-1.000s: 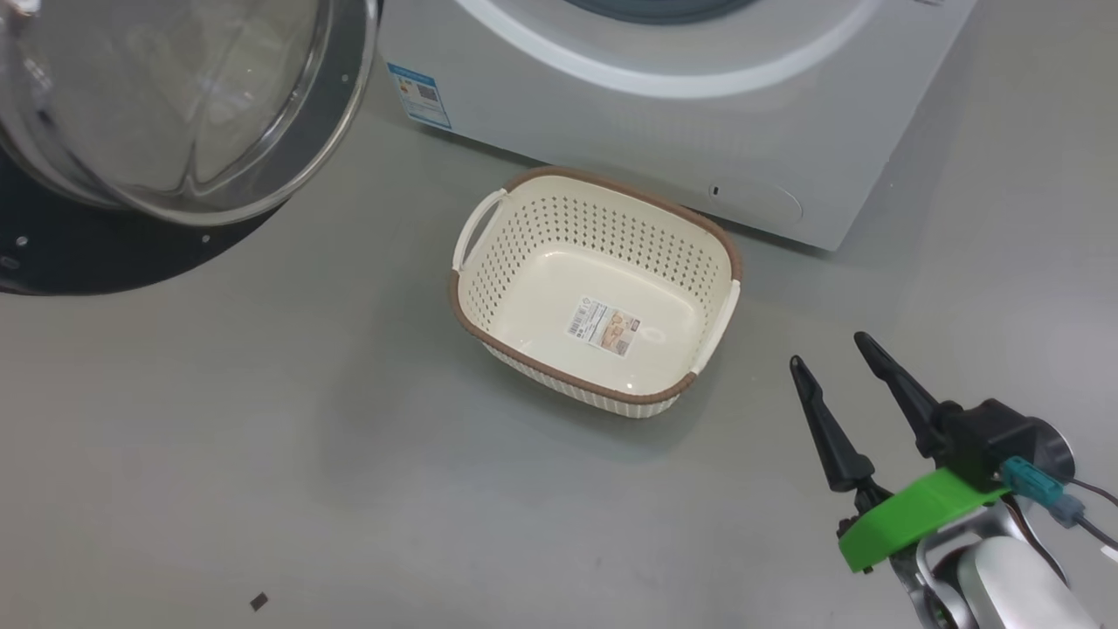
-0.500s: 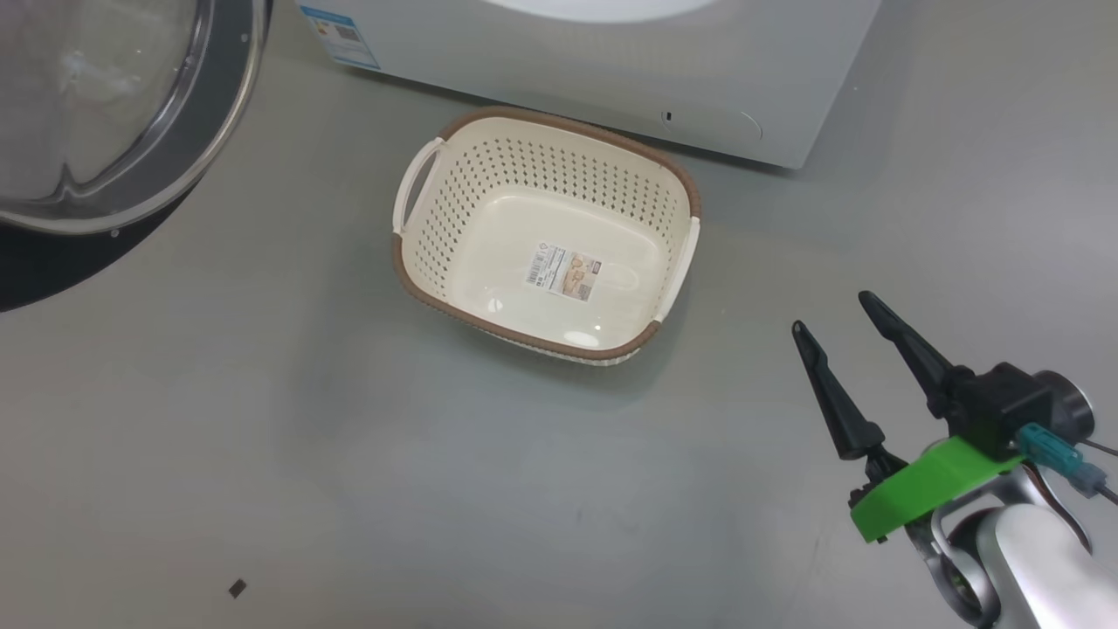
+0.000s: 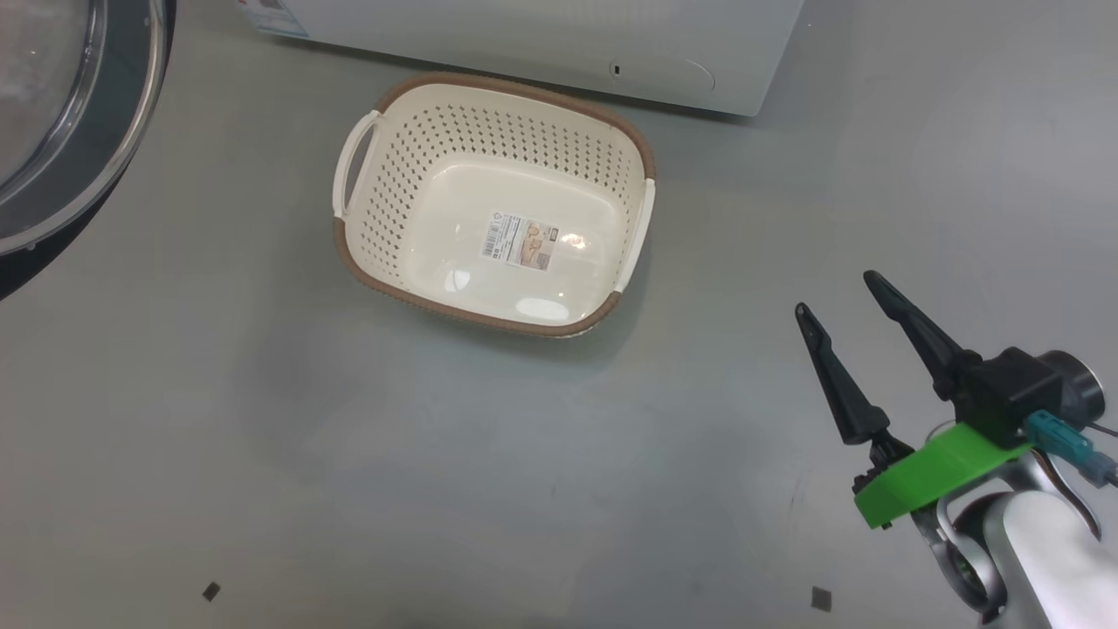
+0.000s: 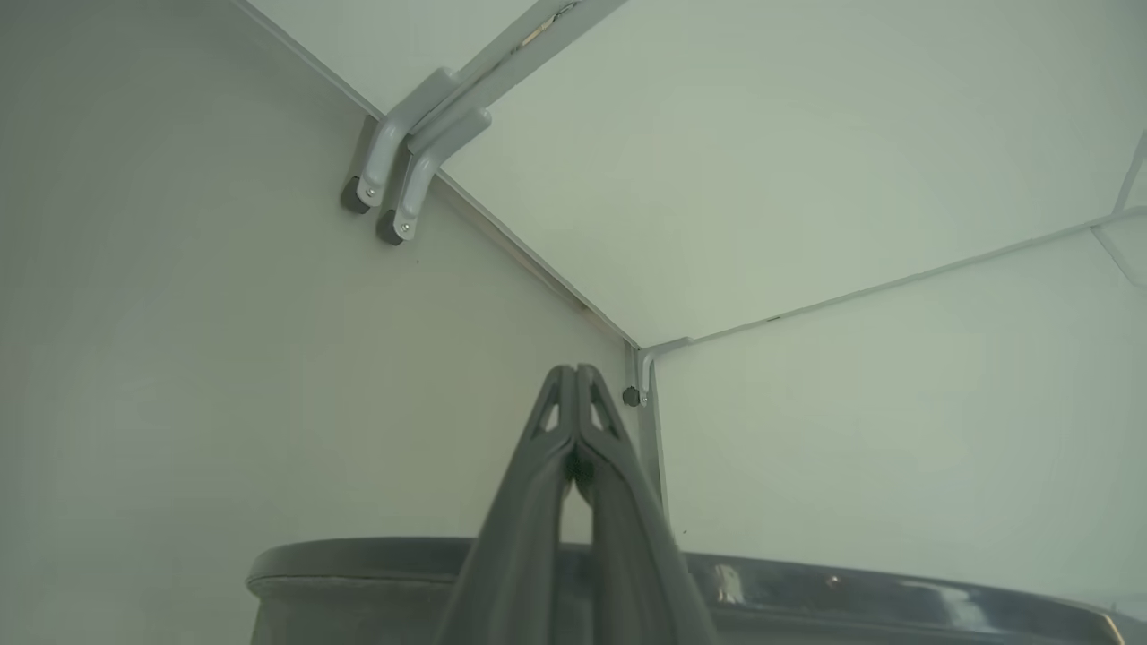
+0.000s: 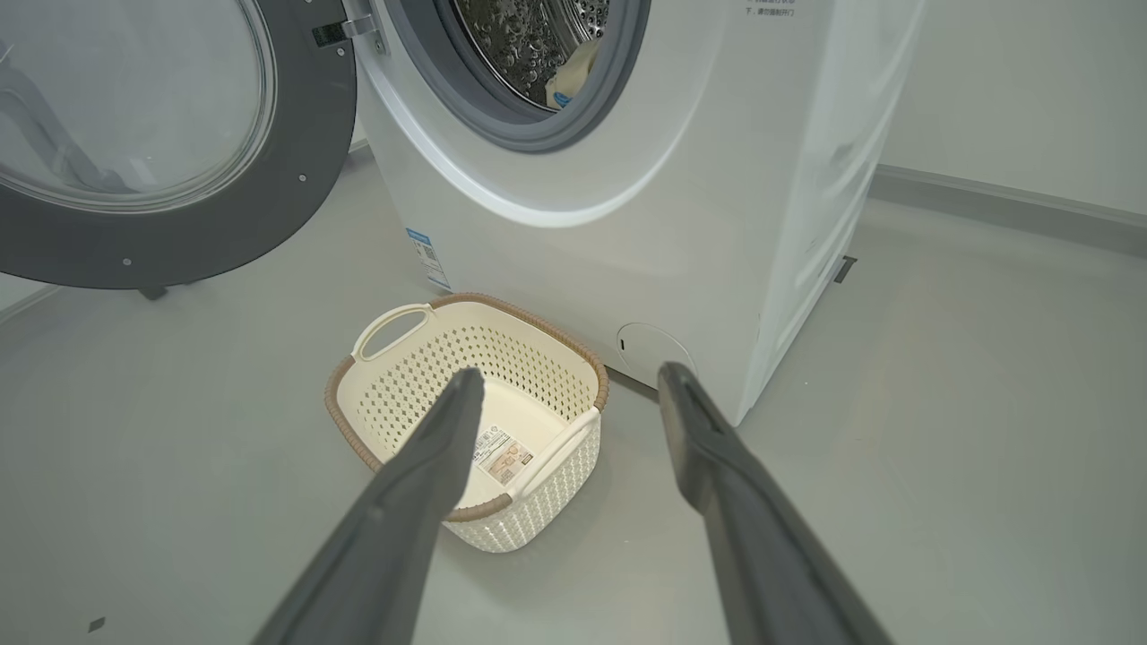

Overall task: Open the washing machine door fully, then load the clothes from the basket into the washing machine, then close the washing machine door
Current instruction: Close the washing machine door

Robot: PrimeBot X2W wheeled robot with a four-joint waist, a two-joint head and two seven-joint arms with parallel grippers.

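The cream basket [image 3: 489, 205] [image 5: 466, 394] stands on the grey floor in front of the white washing machine [image 3: 559, 39] [image 5: 645, 179], with nothing but a label sticker on its floor. The washing machine door [image 3: 61, 114] [image 5: 161, 134] hangs wide open at the left. Inside the steel drum a bit of pale yellow clothes [image 5: 573, 76] with a blue edge shows. My right gripper [image 3: 838, 293] [image 5: 569, 381] is open and holds nothing, well to the right of the basket. My left gripper [image 4: 573, 372] is shut on nothing and points at a room corner.
Grey floor spreads around the basket, with small dark scraps [image 3: 210, 591] [image 3: 820, 597] near the front. The left wrist view shows pale walls, a grey bracket [image 4: 394, 170] and a dark rounded edge [image 4: 806, 591] at the bottom. A grey skirting [image 5: 1004, 210] runs along the far wall.
The head camera has swung, so basket, washer and door have slid up and left in its view. The right gripper stays open and has hardly shifted. The basket itself has not moved.
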